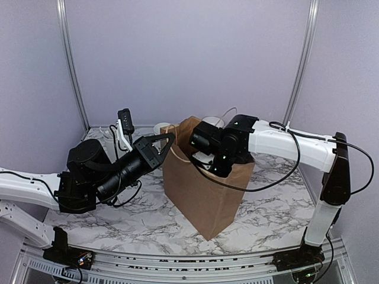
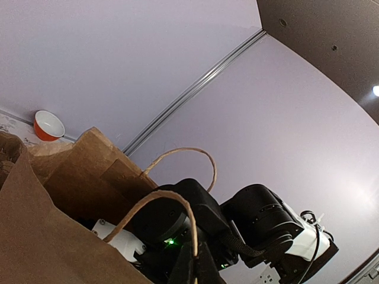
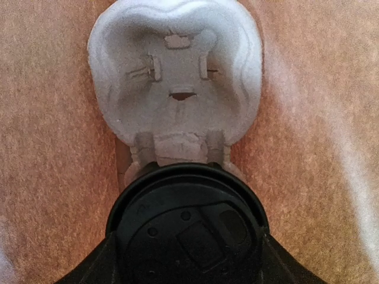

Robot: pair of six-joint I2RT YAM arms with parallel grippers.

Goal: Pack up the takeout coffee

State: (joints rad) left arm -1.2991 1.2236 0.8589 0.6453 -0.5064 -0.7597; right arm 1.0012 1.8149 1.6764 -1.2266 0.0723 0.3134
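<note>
Right tool (image 3: 187,263) deep inside brown paper bag (image 1: 204,195), jaws clamped on takeout coffee (image 3: 186,228). Round black plastic lid overlaps end of white moulded pulp tray (image 3: 177,71). Paper walls close all round. Left tool (image 1: 164,142) pinched shut on twine handle (image 2: 160,194) at bag's left rim. Bag upright mid-desk (image 1: 118,219), veined marble, open room toward near edge. Top view hides cup. Bowl's red outside only in left wrist view.

White-and-grey marbled desk (image 1: 148,228), white cup (image 1: 161,127) near its far edge, small red bowl (image 2: 48,125) against back wall.
</note>
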